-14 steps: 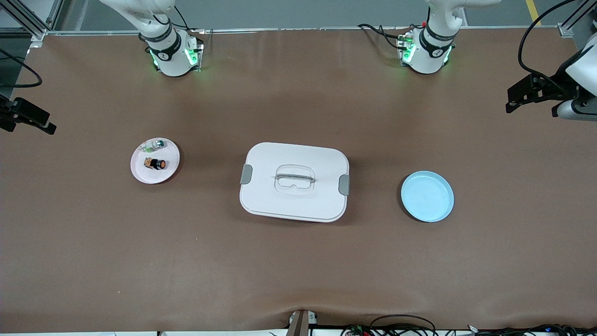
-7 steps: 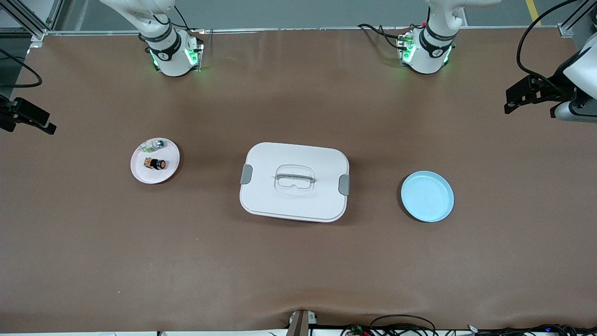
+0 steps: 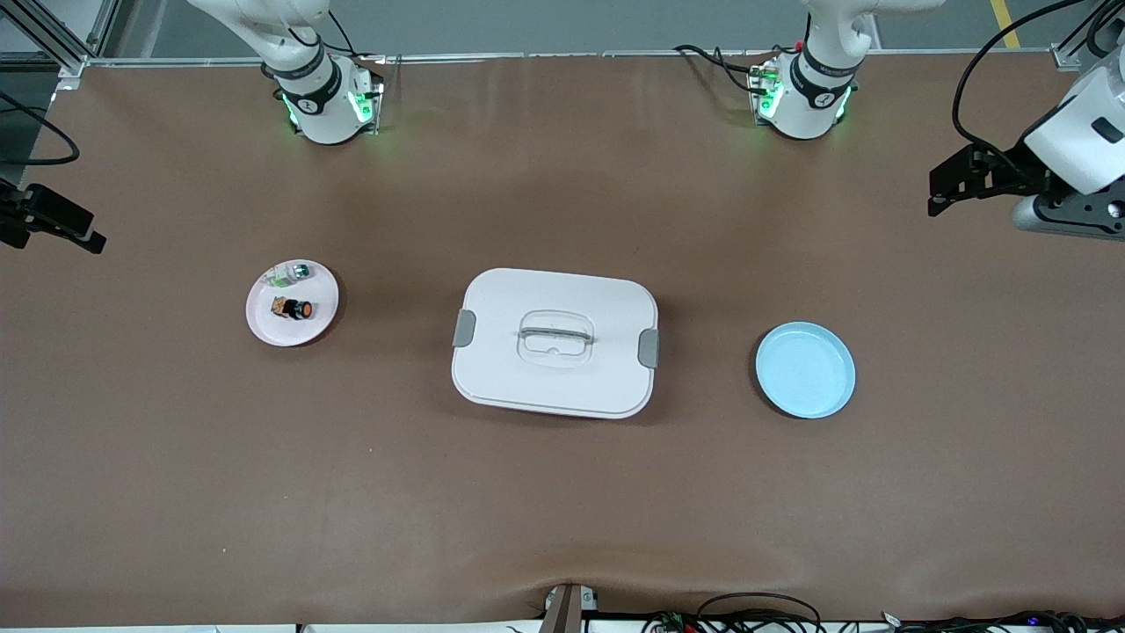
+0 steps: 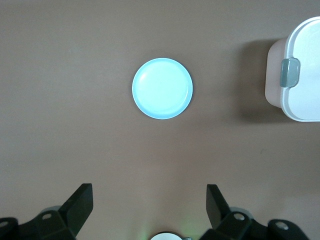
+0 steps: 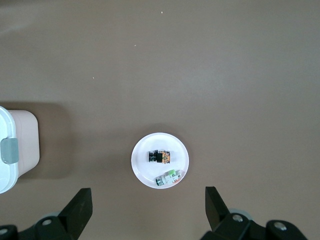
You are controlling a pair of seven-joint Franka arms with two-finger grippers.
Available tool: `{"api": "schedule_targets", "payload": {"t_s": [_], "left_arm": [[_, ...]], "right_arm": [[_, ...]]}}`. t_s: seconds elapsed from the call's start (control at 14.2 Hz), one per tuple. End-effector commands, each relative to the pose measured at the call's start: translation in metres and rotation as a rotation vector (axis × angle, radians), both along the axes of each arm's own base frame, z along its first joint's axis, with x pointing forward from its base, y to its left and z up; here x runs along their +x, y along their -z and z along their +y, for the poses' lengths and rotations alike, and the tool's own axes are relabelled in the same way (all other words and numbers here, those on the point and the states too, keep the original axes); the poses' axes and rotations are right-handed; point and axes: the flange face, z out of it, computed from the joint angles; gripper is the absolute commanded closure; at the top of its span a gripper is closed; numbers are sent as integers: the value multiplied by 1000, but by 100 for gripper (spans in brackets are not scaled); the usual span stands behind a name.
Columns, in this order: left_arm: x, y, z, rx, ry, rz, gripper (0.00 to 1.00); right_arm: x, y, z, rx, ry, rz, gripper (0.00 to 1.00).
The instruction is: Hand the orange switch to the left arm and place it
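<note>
We see the orange switch (image 3: 296,309), a stubby black cylinder, lying on its side on the round pink plate (image 3: 264,325), toward the right arm's end of the tabletop (image 3: 562,492) from the box (image 3: 555,343). That box is smooth white plastic with rounded corners and grey latches. A glossy blue plate (image 3: 806,369) sits toward the left arm's end from it. The left pincer (image 4: 149,202) hangs over bare brown tabletop, fingers apart. The right pincer (image 5: 148,201) is up too, fingers wide, empty.

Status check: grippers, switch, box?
Left gripper and right gripper open, empty, at the table ends. Orange switch on pink plate. Box mid-table.
</note>
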Motion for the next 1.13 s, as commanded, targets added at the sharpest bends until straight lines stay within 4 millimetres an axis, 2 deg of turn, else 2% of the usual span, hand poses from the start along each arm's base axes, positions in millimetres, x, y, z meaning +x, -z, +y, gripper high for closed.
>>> {"api": "schedule_targets", "payload": {"t_s": [0.0, 0.07, 0.35, 0.71, 0.92, 1.06], "left_arm": [[9, 8, 1, 3, 7, 15, 0], [17, 21, 7, 5, 0, 39, 0], [30, 46, 12, 15, -20, 81, 0], [31, 48, 14, 42, -34, 81, 0], [31, 48, 17, 41, -37, 84, 0], [31, 48, 17, 27, -38, 86, 0]], "right_arm": [[5, -10, -4, -5, 5, -15, 0], [4, -10, -6, -3, 8, -16, 0], [6, -8, 1, -6, -3, -14, 0], [7, -4, -4, -33, 0, -1, 0], [12, 33, 1, -23, -3, 108, 0], [16, 70, 3, -22, -6, 165, 0]]}}
